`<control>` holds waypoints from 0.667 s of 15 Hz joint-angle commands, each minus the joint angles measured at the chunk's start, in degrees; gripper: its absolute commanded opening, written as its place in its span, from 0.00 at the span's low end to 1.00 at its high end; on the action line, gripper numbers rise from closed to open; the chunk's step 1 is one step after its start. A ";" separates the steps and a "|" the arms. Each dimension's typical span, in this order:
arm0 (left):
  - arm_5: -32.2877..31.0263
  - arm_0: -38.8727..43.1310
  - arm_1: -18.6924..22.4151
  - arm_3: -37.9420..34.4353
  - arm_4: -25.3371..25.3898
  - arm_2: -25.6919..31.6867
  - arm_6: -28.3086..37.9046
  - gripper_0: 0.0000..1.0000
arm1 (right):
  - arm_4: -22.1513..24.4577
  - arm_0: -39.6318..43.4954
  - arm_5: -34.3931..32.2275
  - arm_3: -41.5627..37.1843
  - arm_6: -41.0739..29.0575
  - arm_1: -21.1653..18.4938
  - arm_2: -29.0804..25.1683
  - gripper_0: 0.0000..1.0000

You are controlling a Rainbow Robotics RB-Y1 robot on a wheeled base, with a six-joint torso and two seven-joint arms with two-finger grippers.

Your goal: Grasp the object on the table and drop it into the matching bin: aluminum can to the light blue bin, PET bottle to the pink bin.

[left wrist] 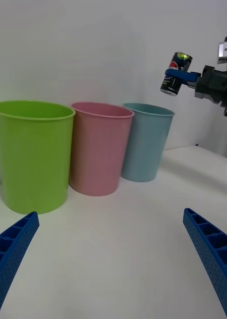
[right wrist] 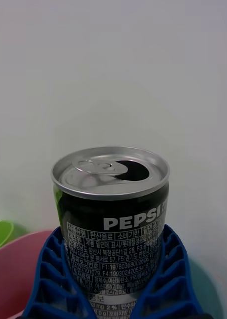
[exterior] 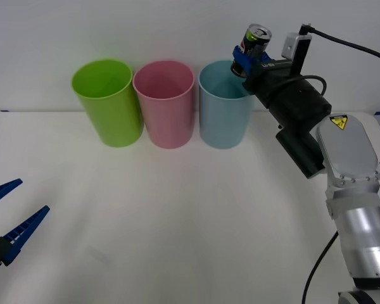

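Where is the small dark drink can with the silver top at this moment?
In the front view, the small dark drink can is held in the air by the right gripper, above the right rim of the light blue plastic bin.

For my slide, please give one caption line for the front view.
Right gripper holds the aluminum can above the light blue bin; left gripper waits open.
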 commanded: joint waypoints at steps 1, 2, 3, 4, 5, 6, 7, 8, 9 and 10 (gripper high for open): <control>0.00 0.00 0.00 0.00 0.00 0.00 0.00 1.00 | 2.76 -5.49 0.08 7.08 0.57 2.31 -2.87 0.00; 0.00 0.00 0.00 0.00 0.00 0.00 0.00 1.00 | 3.11 -6.89 0.08 9.10 0.75 2.75 -3.31 0.00; 0.00 0.00 0.00 0.00 0.00 0.00 0.00 1.00 | 3.20 -7.69 0.08 10.07 0.92 2.93 -3.40 0.00; 0.00 0.00 0.00 0.00 0.00 0.00 0.00 1.00 | 3.29 -7.86 0.08 10.42 1.10 3.02 -3.49 0.00; 0.00 0.00 0.00 0.00 0.00 0.00 0.00 1.00 | 3.55 -7.86 0.08 10.42 1.19 3.19 -3.40 0.00; 0.00 0.00 0.00 0.00 0.00 0.00 0.00 1.00 | 3.73 -7.86 0.08 10.42 1.36 3.19 -3.22 0.00; 0.00 0.00 0.00 0.00 0.00 0.00 0.00 1.00 | 3.73 -7.86 0.08 10.42 1.36 3.19 -3.14 0.00; 0.00 0.00 0.00 0.00 0.00 0.00 0.00 1.00 | 3.73 -7.86 -0.01 10.42 1.45 3.19 -3.05 0.00; 0.00 0.00 0.00 0.00 0.00 0.00 0.00 1.00 | 3.82 -7.86 0.08 10.42 1.54 3.19 -3.05 0.00; 0.00 0.00 0.00 0.00 0.00 0.00 0.00 1.00 | 3.73 -7.86 0.08 10.42 1.80 3.19 -3.05 0.40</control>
